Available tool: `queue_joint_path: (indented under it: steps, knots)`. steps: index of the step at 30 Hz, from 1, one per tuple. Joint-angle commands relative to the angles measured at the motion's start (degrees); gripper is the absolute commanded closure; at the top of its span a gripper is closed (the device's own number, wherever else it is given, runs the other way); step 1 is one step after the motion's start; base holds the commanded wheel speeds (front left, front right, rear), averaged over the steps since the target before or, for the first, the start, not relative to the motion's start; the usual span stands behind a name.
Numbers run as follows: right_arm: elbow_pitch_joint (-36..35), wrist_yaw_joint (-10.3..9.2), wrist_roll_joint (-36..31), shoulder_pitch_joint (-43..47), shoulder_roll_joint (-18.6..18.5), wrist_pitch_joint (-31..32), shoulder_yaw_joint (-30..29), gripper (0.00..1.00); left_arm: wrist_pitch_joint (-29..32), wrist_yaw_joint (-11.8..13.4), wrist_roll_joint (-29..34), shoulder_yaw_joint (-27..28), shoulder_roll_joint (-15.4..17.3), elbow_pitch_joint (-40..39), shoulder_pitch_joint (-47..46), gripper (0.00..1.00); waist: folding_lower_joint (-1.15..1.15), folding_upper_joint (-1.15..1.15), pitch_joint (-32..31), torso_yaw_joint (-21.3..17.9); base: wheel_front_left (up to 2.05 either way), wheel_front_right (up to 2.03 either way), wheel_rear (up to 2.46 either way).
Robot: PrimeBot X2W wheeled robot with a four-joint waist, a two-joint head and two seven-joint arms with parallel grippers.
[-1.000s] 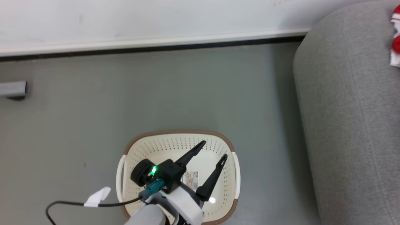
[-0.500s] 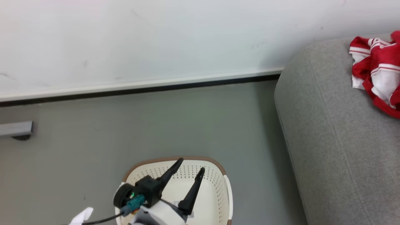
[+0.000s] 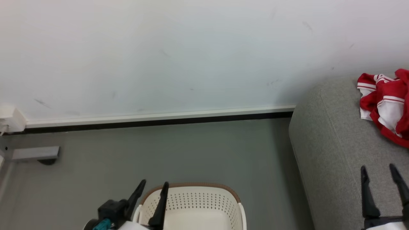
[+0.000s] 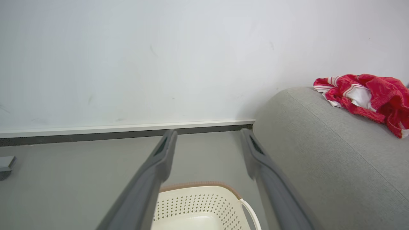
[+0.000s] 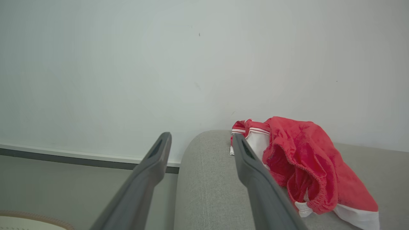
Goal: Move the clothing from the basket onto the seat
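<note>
The red jersey (image 3: 385, 105) is lying crumpled on the grey sofa (image 3: 332, 150) at three o'clock. The left gripper (image 3: 154, 183), by the basket (image 3: 191, 204) at six, and the right gripper (image 3: 377, 166) are both hanging spread, empty.

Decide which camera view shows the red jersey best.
Right wrist view: the red jersey appears largest and closest, lying on the grey sofa. The left wrist view shows it smaller; the head view crops it.

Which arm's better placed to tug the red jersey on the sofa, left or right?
Right, most likely. The right tool hangs open over the grey sofa, fingers pointing toward the red jersey. The left tool is open by the laundry basket, with floor between it and the sofa.
</note>
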Motion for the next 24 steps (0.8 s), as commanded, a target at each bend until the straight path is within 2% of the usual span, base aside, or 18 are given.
queue_joint_path:
  steps: [1,6,11,19,24]
  knots:
    - [-0.8,-0.15,-0.1,2.4,0.9,0.0,0.8,0.00,0.0,0.0,0.1,1.5,0.3,0.6,2.0,0.00,0.01,0.00,-2.7,0.9,0.00,0.00,0.00]
    - [-3.0,-0.15,0.3,6.8,3.5,0.0,4.2,0.00,0.0,-0.2,1.2,6.6,0.7,1.8,5.3,0.00,0.01,0.00,-4.5,1.7,0.00,0.00,0.00]
    - [-3.4,-0.15,-0.2,8.8,4.6,0.0,4.9,0.00,0.0,-1.0,4.0,10.6,0.0,3.0,6.9,0.00,0.01,0.00,-5.3,2.6,0.00,0.00,0.00]
    - [-1.3,-0.15,2.7,9.9,4.7,0.0,7.7,0.00,0.0,-3.2,7.4,15.1,-2.0,4.6,8.7,0.00,0.01,0.00,-6.1,3.1,0.00,0.00,0.00]
    - [-0.8,-0.15,3.1,9.9,4.7,0.0,7.5,0.00,0.0,-4.9,9.0,16.9,-3.4,5.0,9.0,0.00,0.01,0.00,-6.2,3.3,0.00,0.00,0.00]
